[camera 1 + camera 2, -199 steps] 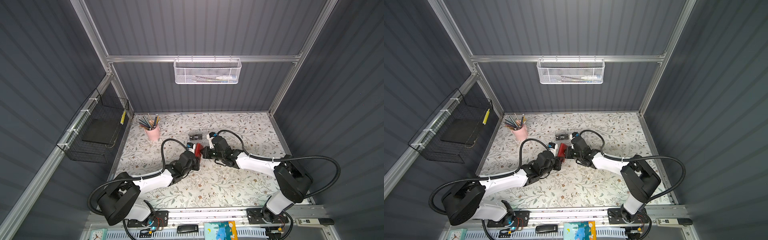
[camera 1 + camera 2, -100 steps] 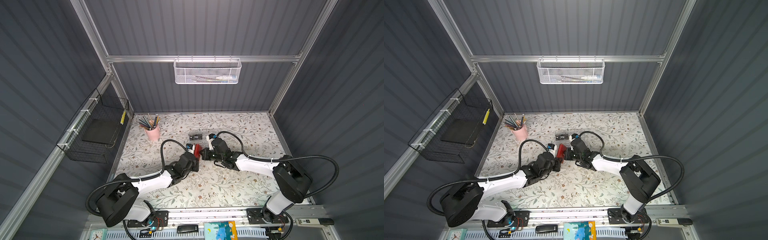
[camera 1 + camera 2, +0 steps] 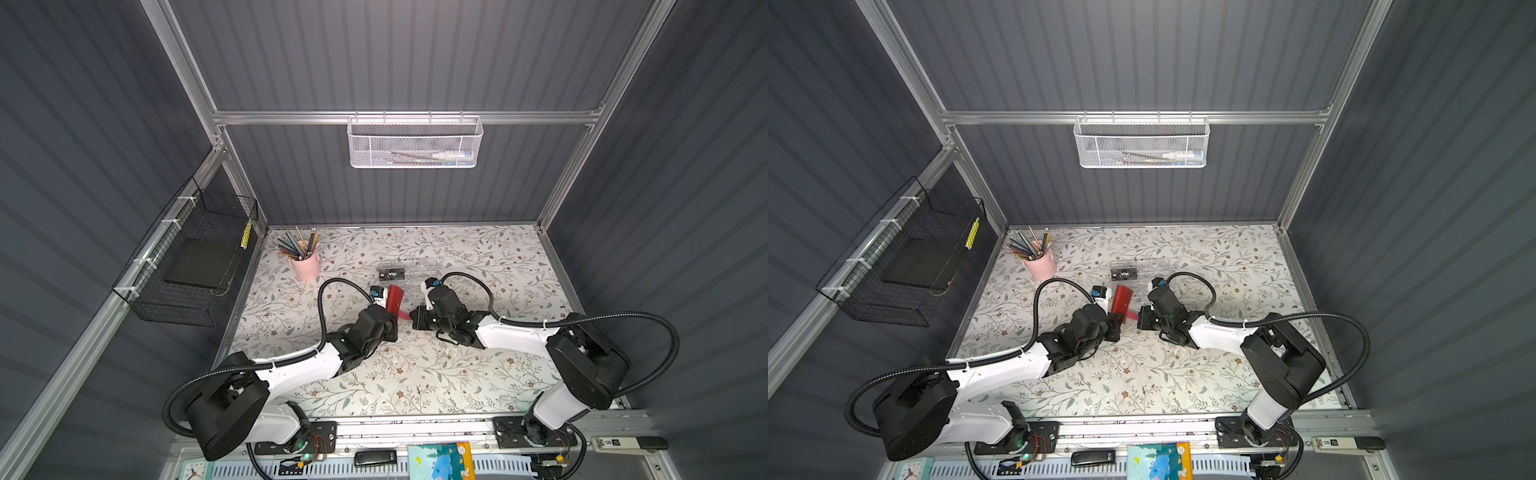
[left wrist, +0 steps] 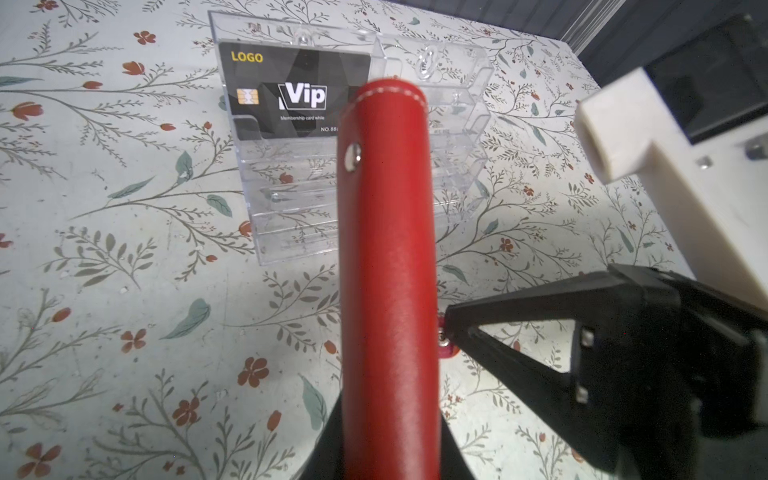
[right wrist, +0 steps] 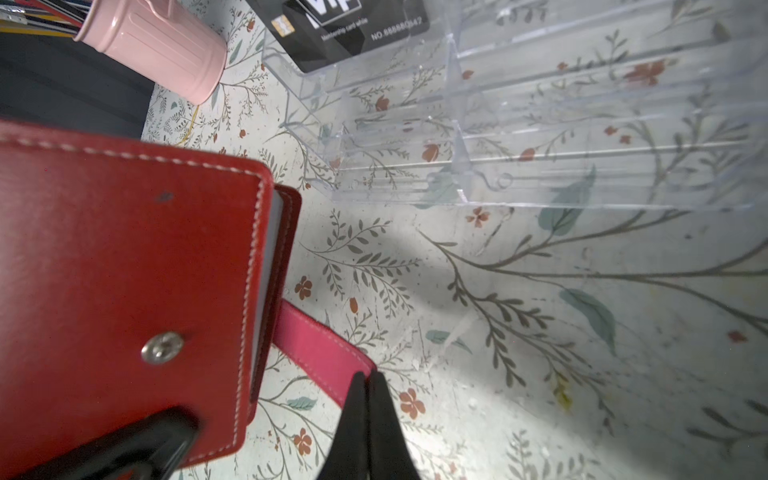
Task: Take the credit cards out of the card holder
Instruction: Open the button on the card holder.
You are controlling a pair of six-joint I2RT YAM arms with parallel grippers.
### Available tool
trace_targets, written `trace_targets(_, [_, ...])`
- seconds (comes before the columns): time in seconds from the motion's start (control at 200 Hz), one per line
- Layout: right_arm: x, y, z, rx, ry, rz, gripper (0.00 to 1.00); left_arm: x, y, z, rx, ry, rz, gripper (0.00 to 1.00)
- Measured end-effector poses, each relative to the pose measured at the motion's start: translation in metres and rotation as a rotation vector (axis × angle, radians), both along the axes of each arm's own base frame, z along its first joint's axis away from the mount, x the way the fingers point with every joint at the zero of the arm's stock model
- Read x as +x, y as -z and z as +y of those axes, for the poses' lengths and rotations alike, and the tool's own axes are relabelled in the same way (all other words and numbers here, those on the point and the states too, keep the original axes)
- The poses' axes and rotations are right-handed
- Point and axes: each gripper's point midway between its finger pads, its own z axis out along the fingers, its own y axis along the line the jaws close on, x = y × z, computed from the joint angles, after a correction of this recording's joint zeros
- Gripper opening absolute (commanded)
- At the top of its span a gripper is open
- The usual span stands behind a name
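My left gripper [image 3: 390,323] is clamped on the near end of the red card holder [image 3: 395,296], which points away toward the clear box [image 4: 286,199] over the middle of the worktop [image 3: 478,361], and its pink strap tab [image 5: 320,345] sticks out sideways to my right gripper [image 5: 368,395], pinched tight on its tip.

we see the red card holder [image 3: 1121,298] over the floral table [image 3: 1142,374], its near end in the left gripper [image 3: 1116,323]. a pink strap tab [image 3: 1132,316] runs from it to the right gripper [image 3: 1140,319] — both grippers sit near each other. behind them a clear box [image 3: 1150,269] holds one black vip card [image 3: 1124,274]; a pink cup [image 3: 1041,266] of pencils [image 3: 1027,245] stands far left.
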Motion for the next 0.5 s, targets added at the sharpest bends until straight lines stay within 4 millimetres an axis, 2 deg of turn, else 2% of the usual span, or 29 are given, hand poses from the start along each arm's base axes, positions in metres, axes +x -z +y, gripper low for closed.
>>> trace_targets(0.07, [-0.001,0.001,-0.001,0.001,0.0,0.0,0.0,0.0,0.0,-0.001,-0.007,0.0,0.005,0.0])
trace_targets(0.115, [-0.001,0.001,-0.001,0.004,-0.001,-0.003,0.23,-0.001,0.0,-0.001,-0.011,0.002,0.009,0.0])
trace_targets(0.13, [-0.002,0.001,-0.001,0.008,0.0,-0.001,0.26,-0.001,0.0,-0.002,-0.012,0.003,0.01,0.0])
trace_targets(0.2, [-0.005,0.003,-0.004,0.023,-0.005,0.003,0.27,-0.001,0.001,-0.002,-0.016,0.002,0.013,0.0])
trace_targets(0.31, [-0.01,0.007,-0.009,0.045,-0.007,0.026,0.34,-0.001,-0.001,-0.003,-0.031,0.002,0.015,0.0])
trace_targets(0.5, [-0.005,-0.004,-0.003,0.088,-0.019,0.018,0.41,-0.003,0.001,-0.006,-0.046,0.01,0.036,0.0])
